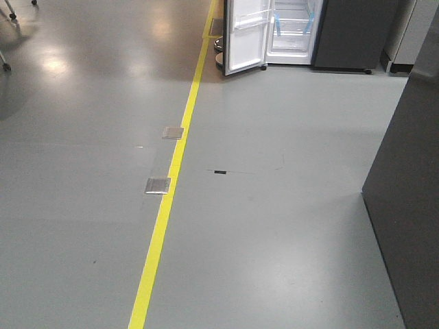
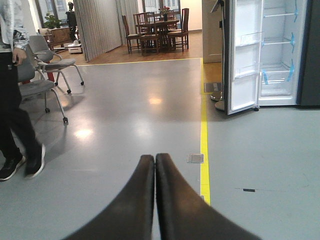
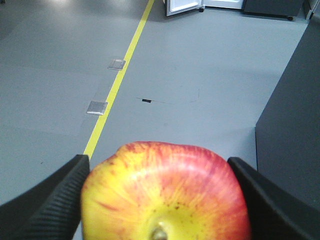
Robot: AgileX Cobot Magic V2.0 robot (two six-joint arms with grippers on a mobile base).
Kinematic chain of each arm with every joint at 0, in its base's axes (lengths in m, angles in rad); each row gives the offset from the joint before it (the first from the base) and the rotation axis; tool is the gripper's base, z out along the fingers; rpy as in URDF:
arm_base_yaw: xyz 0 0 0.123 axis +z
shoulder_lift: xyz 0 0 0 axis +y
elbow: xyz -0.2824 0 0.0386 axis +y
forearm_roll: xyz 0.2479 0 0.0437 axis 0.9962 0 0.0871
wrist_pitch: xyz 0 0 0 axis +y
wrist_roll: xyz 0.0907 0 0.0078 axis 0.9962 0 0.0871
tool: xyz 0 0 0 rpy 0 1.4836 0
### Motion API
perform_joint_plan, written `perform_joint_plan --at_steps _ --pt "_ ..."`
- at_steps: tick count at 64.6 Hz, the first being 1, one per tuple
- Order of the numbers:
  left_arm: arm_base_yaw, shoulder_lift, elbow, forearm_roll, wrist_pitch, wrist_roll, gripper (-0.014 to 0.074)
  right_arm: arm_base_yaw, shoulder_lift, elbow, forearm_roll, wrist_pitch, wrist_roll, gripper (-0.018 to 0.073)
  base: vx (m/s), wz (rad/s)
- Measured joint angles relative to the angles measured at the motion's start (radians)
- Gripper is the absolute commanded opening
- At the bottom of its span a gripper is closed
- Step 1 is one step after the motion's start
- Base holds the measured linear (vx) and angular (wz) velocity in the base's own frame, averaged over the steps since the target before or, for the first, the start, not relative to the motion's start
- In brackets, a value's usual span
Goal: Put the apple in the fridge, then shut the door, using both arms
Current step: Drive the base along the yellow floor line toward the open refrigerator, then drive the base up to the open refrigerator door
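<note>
Grey floor (image 1: 274, 226), yellow line (image 1: 164, 212), open fridge (image 1: 291, 31) far off; right fingers (image 3: 45, 200) clasp apple (image 3: 165, 195), left fingers (image 2: 135, 210) pressed together.

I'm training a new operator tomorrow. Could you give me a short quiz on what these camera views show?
1. True or false: the left claw is shut with nothing between its fingers.
2. What does the right claw hold? A) a bottle B) the apple C) nothing
3. Fill in: across the floor, the door of the fridge stands ____.
Key: 1 true; 2 B; 3 open.
</note>
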Motion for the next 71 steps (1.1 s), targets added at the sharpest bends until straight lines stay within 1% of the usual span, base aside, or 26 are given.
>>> perform_joint_plan --at_steps 71 --pt "0.000 0.000 0.000 0.000 0.000 0.000 -0.0006 0.000 0.000 0.000 0.000 0.000 0.000 0.0078 0.19 -0.02"
